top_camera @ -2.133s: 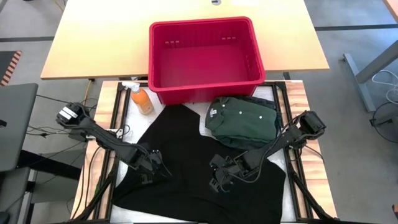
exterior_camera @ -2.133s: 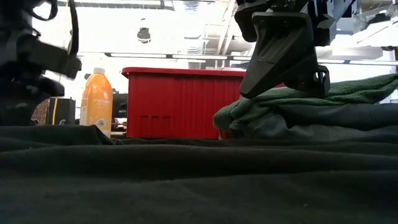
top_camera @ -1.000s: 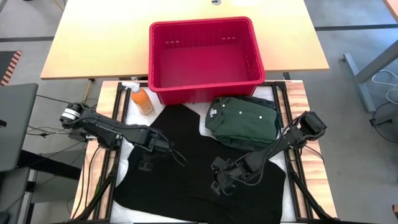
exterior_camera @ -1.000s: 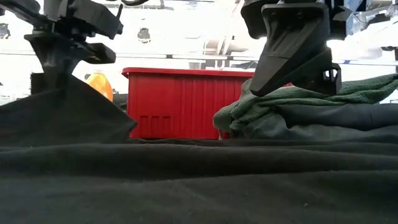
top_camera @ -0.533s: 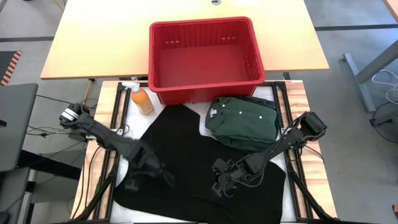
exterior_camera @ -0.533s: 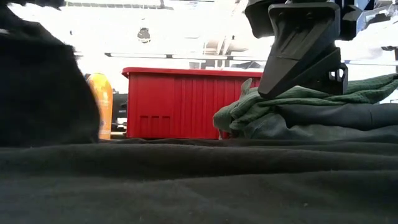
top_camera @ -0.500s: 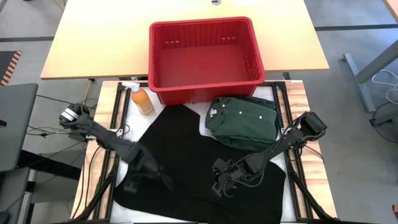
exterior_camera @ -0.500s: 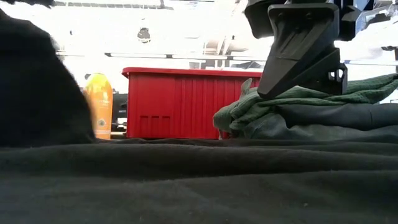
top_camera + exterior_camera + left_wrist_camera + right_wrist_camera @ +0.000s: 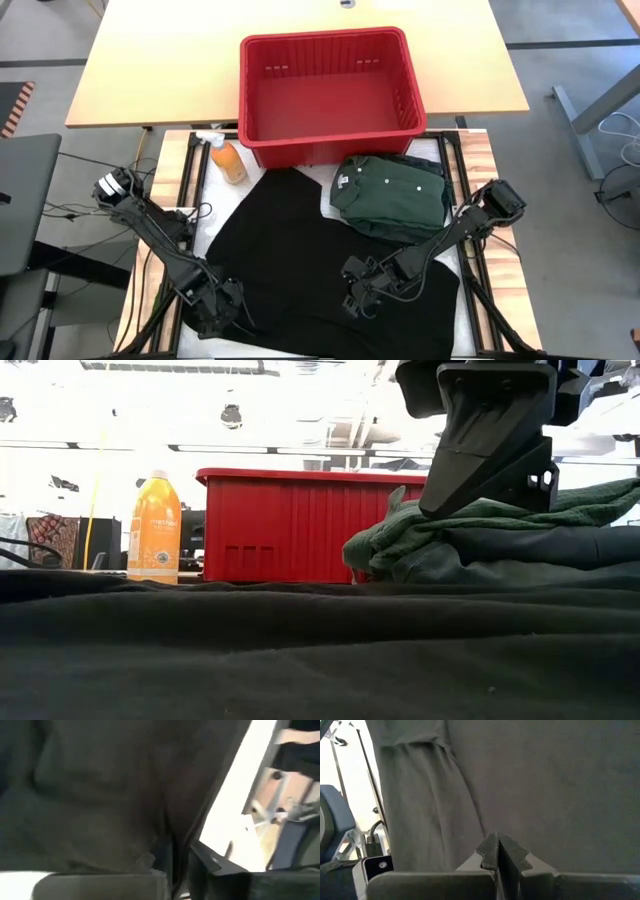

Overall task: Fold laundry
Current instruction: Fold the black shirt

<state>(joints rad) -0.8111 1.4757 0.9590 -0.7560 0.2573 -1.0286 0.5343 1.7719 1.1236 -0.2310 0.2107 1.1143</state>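
Your left end effector (image 9: 222, 303) sat low at the near-left edge of the limp black cloth garment (image 9: 300, 250) spread across the table, fingers unreadable, the right end effector (image 9: 352, 297) pinched shut above it; hems suited gripping.

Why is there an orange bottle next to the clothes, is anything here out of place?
The orange bottle stands upright beside the red basket, the one non-laundry item. Otherwise nothing odd: black garment spread flat, green shirt folded.

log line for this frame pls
left gripper: black garment near-left corner | right gripper: jaws shut, above garment | green shirt: folded | basket: empty
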